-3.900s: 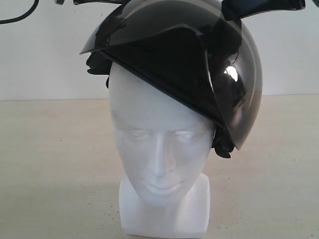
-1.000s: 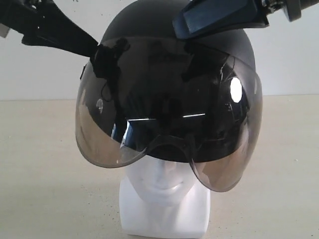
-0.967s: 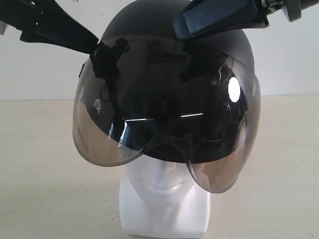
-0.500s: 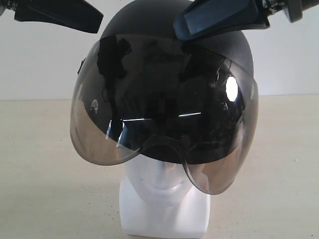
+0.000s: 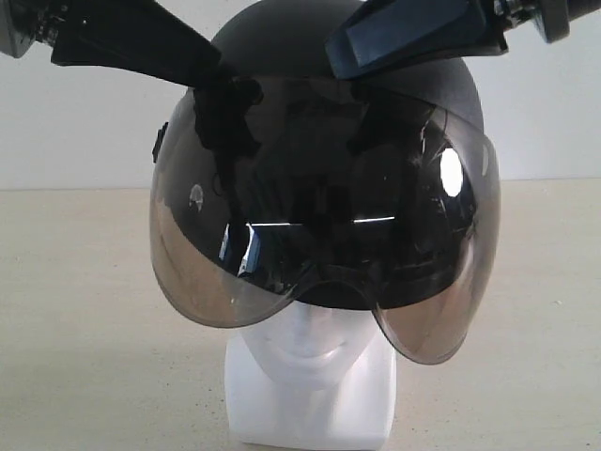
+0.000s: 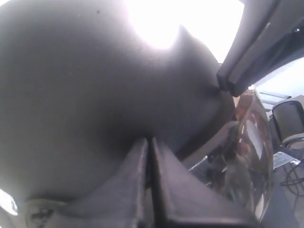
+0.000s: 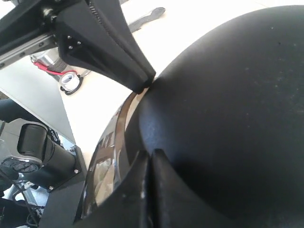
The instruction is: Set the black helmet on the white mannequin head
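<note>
The black helmet (image 5: pixel 282 38) sits on the white mannequin head (image 5: pixel 310 376). Its smoky visor (image 5: pixel 319 225) hangs down over the face, so only the chin and blocky neck base show. My left gripper (image 5: pixel 221 70) is shut, and its joined tips rest against the shell's upper left, just above the visor edge. My right gripper (image 5: pixel 335 58) is shut too, tips on the shell's upper right. The left wrist view has the left gripper (image 6: pixel 148 140) pressed to the helmet (image 6: pixel 71 95). The right wrist view has the right gripper (image 7: pixel 150 153) against the helmet (image 7: pixel 228 95). Neither holds anything.
A beige tabletop (image 5: pixel 75 310) spreads around the neck base, with a white wall (image 5: pixel 75 122) behind. In the right wrist view the left arm's base and cables (image 7: pixel 42 147) lie past the table edge.
The left gripper, lifted clear of the shell half a second ago, has come back down onto the helmet's upper left. The helmet and visor have shifted slightly to the right. The right gripper stays put.
</note>
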Controlling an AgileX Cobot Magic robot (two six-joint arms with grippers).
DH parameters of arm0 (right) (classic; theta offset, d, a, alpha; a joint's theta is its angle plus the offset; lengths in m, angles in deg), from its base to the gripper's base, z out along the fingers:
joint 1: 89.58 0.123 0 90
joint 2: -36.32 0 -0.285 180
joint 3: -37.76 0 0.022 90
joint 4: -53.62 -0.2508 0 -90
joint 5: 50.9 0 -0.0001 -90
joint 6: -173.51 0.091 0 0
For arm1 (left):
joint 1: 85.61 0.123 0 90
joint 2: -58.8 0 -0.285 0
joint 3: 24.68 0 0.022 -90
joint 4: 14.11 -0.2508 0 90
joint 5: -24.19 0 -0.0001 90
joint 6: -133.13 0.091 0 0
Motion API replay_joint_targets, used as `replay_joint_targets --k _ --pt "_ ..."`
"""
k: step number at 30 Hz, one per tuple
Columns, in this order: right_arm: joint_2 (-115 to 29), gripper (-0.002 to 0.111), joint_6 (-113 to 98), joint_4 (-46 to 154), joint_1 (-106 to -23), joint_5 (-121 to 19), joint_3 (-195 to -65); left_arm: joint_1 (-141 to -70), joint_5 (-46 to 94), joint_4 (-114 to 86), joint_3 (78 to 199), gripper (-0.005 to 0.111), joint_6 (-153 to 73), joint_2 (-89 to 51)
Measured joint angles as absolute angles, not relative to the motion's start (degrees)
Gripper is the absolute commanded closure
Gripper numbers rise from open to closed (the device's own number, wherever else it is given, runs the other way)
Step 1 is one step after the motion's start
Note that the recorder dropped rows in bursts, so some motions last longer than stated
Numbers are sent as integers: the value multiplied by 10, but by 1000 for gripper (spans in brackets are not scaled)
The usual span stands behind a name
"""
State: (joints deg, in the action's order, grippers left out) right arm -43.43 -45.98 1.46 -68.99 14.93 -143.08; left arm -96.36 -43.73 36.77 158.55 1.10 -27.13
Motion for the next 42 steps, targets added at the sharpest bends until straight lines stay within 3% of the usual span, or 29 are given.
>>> replay_joint_targets --k 42 --pt "-438 108 -403 20 -685 209 -1386 -971 -504 347 1454 102 8 -265"
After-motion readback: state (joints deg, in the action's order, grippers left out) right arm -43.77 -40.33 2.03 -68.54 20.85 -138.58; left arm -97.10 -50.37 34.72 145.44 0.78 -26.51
